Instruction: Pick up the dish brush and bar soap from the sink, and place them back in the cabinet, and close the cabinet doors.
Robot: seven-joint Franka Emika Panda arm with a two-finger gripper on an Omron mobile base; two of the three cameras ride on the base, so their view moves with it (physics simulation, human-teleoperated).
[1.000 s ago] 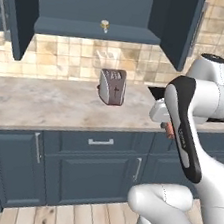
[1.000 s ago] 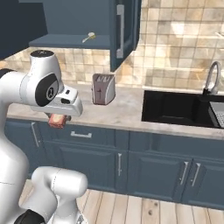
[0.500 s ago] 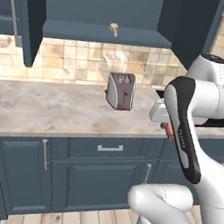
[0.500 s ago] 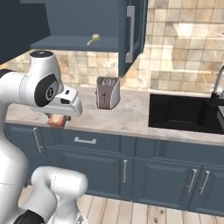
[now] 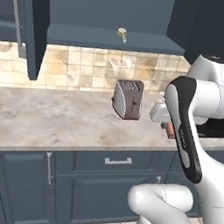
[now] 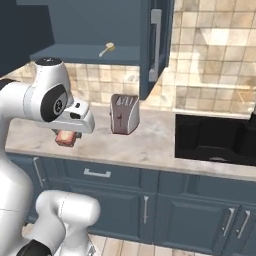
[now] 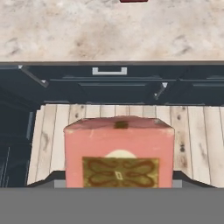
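Gripper [image 6: 67,136] is clamped on the bar soap [image 7: 119,154], held low beside the worktop [image 5: 47,117], while the dish brush [image 5: 122,33] already lies on the open cabinet [image 5: 101,38] shelf, so I reckon the soap's carry is underway and calls for lifting it up there.

no legible txt, labels or nos. anywhere

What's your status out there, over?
Gripper shut on the bar soap, carried low by the counter edge. Dish brush already on the cabinet shelf, doors open. Toaster on the counter below the shelf.
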